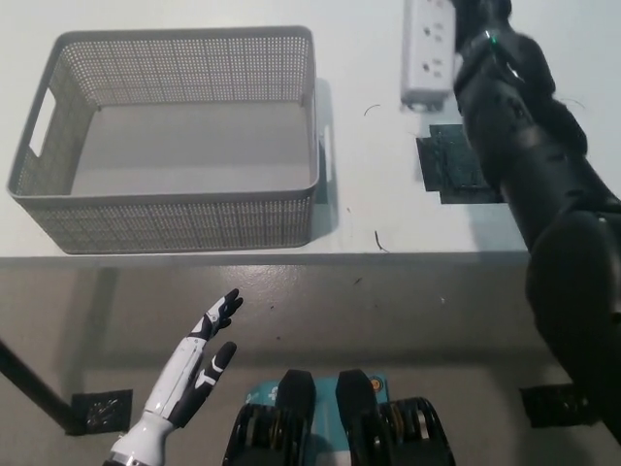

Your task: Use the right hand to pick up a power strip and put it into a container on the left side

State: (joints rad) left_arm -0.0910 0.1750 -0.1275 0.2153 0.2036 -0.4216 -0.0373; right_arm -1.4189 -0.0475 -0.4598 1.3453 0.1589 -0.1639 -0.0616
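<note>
At the far right of the desk (pixel 369 194), the black right robot hand (pixel 477 34) reaches up toward the top edge of the head view, holding the power strip (pixel 428 53). Its fingers are cut off by the frame and hidden behind the forearm, so I cannot tell how far apart they are. The power strip is held in that robot hand, lifted above the desk, with its long axis running away from the robot, near end toward the desk's middle and far end out of view. A dark patch (pixel 456 165) on the desk sits just below the strip, partly under the arm. Well apart to the left stands the grey mesh container (pixel 175 209), apparently holding nothing. The white left robot hand (pixel 199 374) rests low, below the desk's front edge, fingers apart, holding nothing. The right robot hand is the one holding the strip.
</note>
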